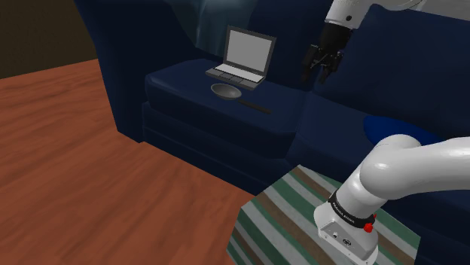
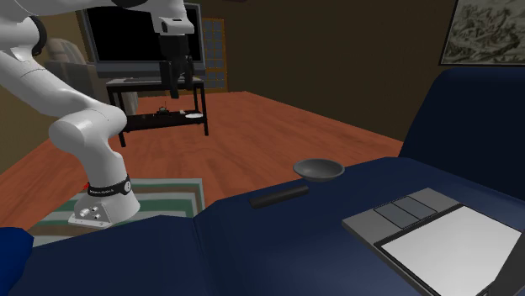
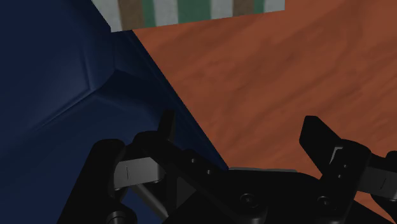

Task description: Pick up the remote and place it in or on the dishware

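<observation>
Approach is judged the step in hand. Shoulder view: the gripper (image 1: pixel 320 64) hangs high, well apart from the dark remote (image 1: pixel 254 106), which lies on the sofa cushion (image 1: pixel 181 79) near the grey bowl (image 1: pixel 226 91). Second exterior view: the bowl sits just past the remote from the gripper. Wrist view: the fingers (image 3: pixel 167 130) stand apart, nothing between them. Next move: travel over the remote, descend, close across its narrow width. Its buttons cannot be made out.
</observation>
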Robot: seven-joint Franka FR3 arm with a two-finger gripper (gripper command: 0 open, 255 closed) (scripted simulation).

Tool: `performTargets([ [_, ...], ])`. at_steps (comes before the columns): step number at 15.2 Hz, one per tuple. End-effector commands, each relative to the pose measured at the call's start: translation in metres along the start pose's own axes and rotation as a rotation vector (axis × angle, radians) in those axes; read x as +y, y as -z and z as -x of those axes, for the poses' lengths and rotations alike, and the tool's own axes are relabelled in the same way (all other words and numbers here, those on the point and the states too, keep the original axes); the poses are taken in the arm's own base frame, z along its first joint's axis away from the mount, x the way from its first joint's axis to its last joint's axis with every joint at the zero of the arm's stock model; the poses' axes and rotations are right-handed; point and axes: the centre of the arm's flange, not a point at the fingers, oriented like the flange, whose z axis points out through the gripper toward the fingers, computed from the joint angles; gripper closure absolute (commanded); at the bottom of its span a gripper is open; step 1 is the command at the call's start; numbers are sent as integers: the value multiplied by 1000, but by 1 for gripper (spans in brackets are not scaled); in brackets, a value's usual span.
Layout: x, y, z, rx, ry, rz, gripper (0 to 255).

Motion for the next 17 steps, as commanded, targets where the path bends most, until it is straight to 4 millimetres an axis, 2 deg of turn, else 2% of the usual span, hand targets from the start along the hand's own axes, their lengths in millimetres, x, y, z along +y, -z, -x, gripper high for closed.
performTargets([
  [1, 0, 0, 0, 0, 0, 0, 0],
  [9, 50, -55, -78, -15, 138, -6, 0],
  [17, 89, -111, -161, -30, 277, -11, 0],
])
